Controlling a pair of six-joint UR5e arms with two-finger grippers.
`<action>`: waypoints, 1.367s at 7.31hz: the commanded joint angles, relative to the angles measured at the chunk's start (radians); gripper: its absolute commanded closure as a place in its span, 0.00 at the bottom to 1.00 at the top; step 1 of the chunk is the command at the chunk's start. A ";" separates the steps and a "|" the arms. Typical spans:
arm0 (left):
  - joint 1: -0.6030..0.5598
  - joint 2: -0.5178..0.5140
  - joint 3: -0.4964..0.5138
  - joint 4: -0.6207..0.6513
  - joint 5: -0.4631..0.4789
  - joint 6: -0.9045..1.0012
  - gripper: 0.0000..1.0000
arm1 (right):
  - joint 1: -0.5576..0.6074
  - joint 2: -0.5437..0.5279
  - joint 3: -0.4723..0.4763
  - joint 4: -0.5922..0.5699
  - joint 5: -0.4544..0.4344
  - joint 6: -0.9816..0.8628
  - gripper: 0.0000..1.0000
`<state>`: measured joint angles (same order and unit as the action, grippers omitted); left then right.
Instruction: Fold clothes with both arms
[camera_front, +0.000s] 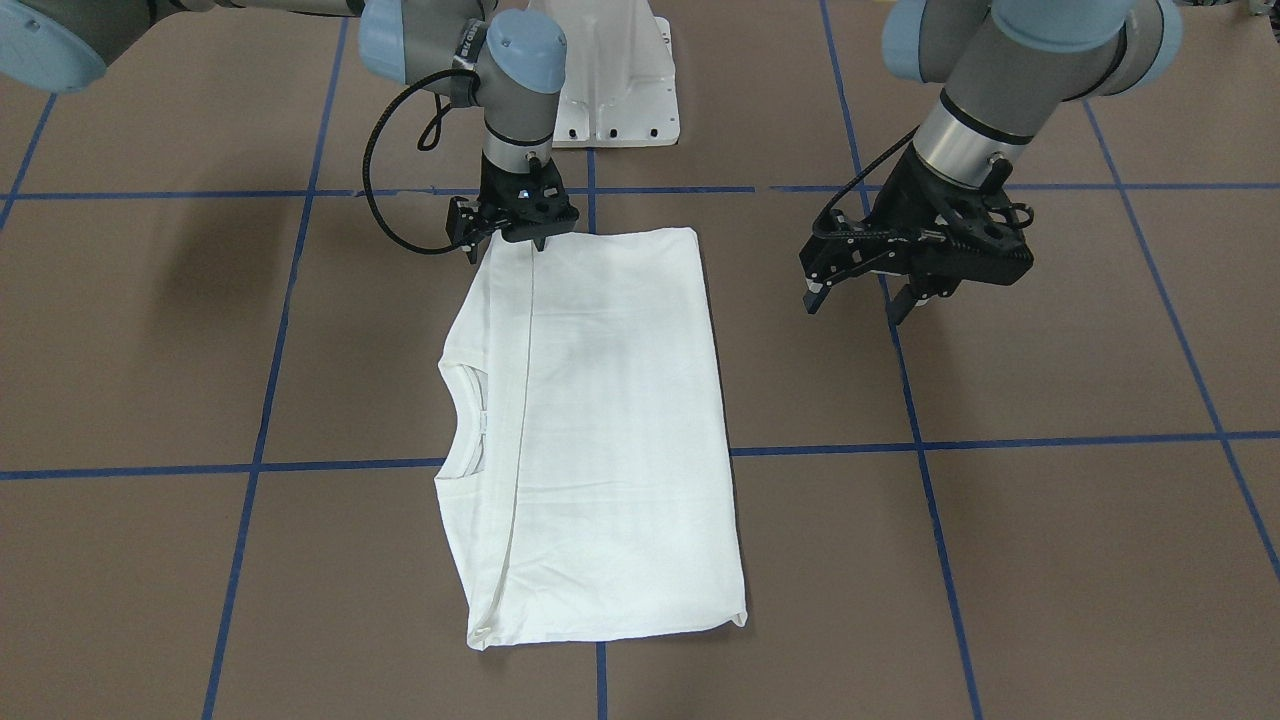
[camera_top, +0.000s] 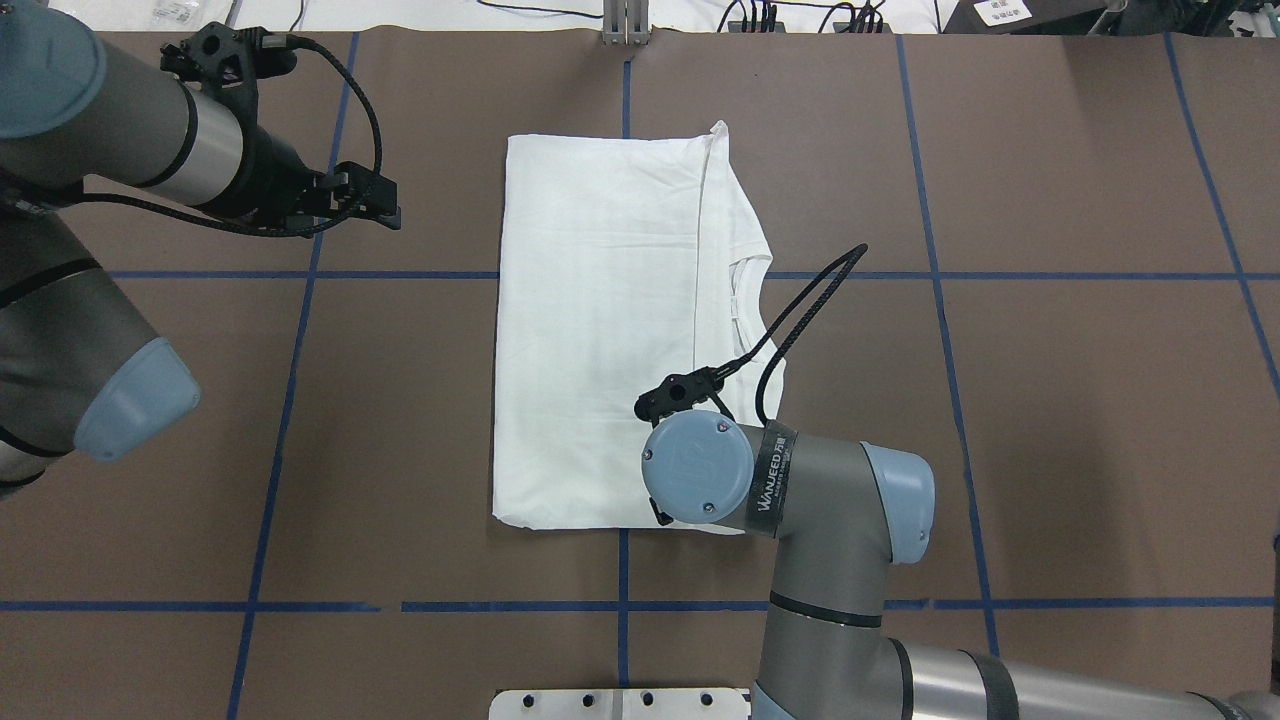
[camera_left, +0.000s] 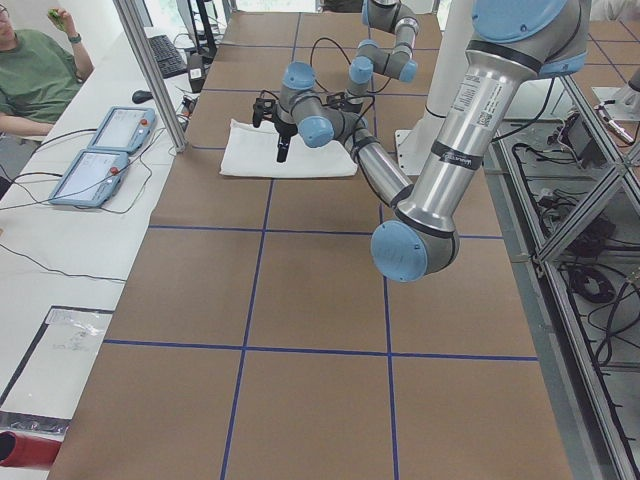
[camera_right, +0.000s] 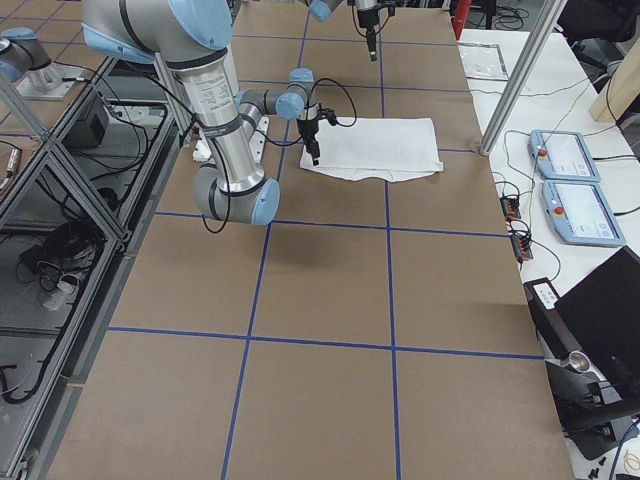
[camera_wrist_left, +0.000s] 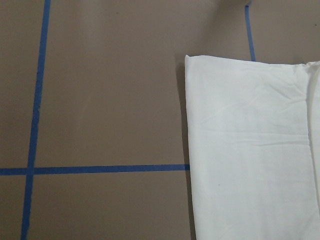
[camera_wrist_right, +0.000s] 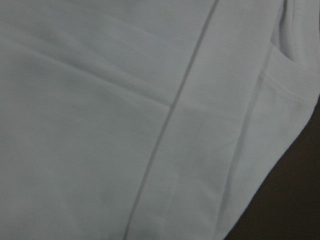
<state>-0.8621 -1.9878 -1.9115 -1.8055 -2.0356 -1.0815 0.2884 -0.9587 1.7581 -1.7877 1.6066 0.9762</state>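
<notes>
Right gripper points down at the robot-side edge of the white T-shirt — it is open, not clenched. Left gripper hovers over the bare table, well apart — it is also open. The shirt lies folded in 1 flat rectangle.

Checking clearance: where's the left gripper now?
Front view, right side: left gripper hovers over the table beside the shirt, not touching it, above a tape line.
</notes>
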 joint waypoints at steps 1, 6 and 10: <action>0.000 0.000 0.002 0.000 -0.002 0.000 0.00 | -0.005 -0.006 -0.002 0.001 0.001 -0.001 0.00; 0.002 0.000 0.002 0.000 -0.002 -0.003 0.00 | 0.004 -0.031 0.010 -0.006 0.001 -0.022 0.00; 0.006 -0.005 0.002 0.000 -0.002 -0.005 0.00 | 0.044 -0.182 0.151 -0.004 0.004 -0.100 0.00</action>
<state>-0.8575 -1.9909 -1.9092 -1.8055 -2.0371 -1.0844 0.3242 -1.0871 1.8671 -1.7929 1.6083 0.8890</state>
